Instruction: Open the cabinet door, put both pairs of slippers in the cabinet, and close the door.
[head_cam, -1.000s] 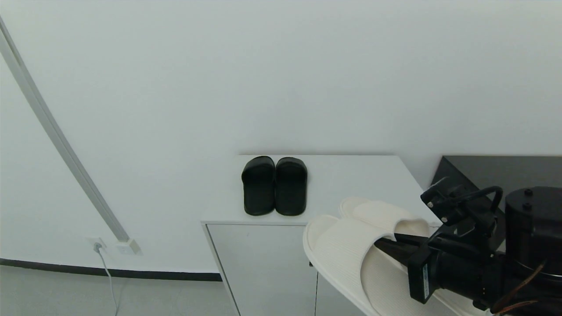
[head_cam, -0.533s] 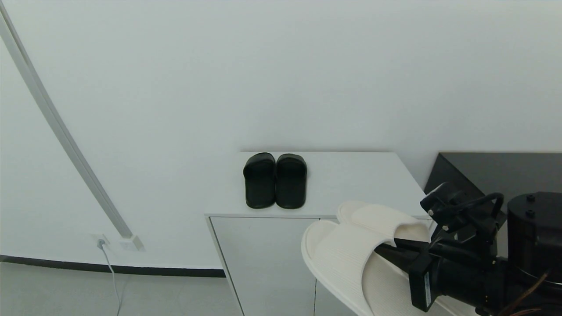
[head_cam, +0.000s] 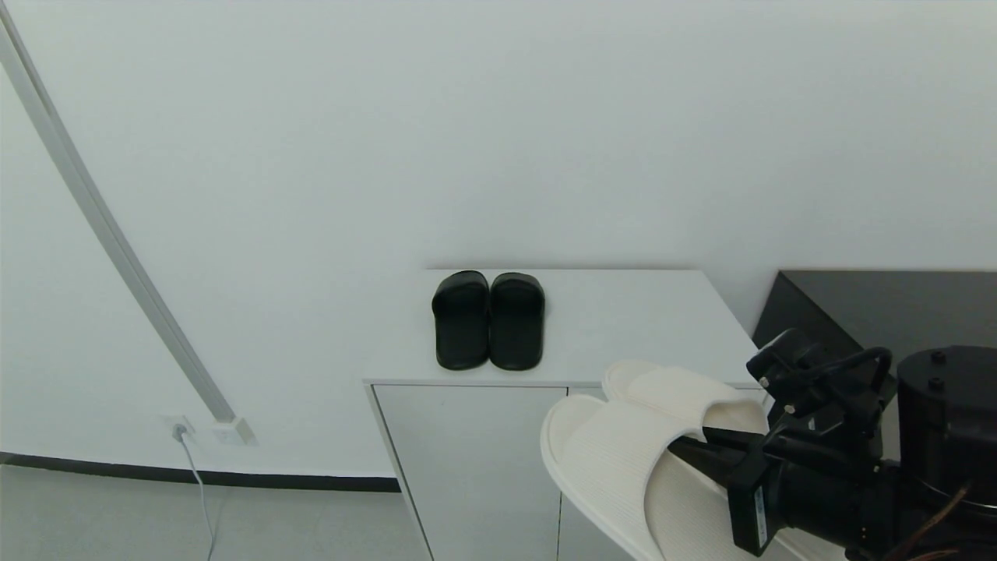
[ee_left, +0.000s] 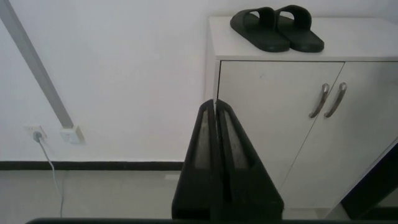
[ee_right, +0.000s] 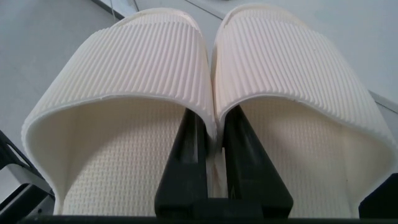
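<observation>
A pair of black slippers (head_cam: 488, 319) (ee_left: 277, 28) lies side by side on the white cabinet's top (head_cam: 623, 319). Both cabinet doors (ee_left: 280, 118) are closed, and their two metal handles (ee_left: 329, 99) meet in the middle. My right gripper (head_cam: 693, 448) (ee_right: 211, 124) is shut on the pair of white ribbed slippers (head_cam: 639, 444) (ee_right: 155, 81). It pinches their touching inner walls and holds them in the air in front of the cabinet's right side. My left gripper (ee_left: 215, 109) is shut with nothing in it, low in front of the cabinet's left edge.
A dark surface (head_cam: 880, 304) adjoins the cabinet on the right. A slanted cable duct (head_cam: 117, 249) runs down the wall to a socket with a cable (head_cam: 177, 431) at the left. Open grey floor (ee_left: 93, 193) lies left of the cabinet.
The head view shifted slightly at first. My right gripper has sunk a little with the white slippers relative to the cabinet top. The black slippers have not moved.
</observation>
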Tool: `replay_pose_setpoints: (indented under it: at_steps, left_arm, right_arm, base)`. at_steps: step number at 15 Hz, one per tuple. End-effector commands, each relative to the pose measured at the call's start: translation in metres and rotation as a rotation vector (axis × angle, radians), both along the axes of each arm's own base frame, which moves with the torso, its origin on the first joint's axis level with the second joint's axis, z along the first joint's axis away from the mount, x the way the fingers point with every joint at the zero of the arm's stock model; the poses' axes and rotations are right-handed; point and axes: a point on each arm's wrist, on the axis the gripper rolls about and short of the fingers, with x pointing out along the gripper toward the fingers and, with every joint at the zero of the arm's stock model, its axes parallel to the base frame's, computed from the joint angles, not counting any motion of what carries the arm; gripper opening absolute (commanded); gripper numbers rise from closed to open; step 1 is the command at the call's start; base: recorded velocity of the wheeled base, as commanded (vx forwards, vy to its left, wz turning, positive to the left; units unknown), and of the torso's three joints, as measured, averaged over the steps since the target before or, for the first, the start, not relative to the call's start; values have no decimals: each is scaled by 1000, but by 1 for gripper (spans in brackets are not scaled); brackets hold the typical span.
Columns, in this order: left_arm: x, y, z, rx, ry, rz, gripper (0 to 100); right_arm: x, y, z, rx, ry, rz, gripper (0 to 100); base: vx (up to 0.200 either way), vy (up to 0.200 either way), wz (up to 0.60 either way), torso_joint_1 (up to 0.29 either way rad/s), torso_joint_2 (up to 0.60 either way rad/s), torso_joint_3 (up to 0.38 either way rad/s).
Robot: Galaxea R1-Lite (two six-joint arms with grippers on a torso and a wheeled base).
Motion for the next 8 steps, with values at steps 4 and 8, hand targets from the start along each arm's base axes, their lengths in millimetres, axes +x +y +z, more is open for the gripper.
replay_pose_setpoints:
  at_steps: [4, 8]
  left_arm:
    - [0, 0, 0, -5, 1, 1, 100]
    - [0, 0, 0, -5, 1, -1, 100]
  right_arm:
    - [-1, -1, -2, -6, 5, 0, 0]
    - [-1, -1, -3, -8, 7, 0, 0]
  base:
    - [0, 0, 0, -90, 201, 115]
    - [0, 0, 0, -162, 387, 215]
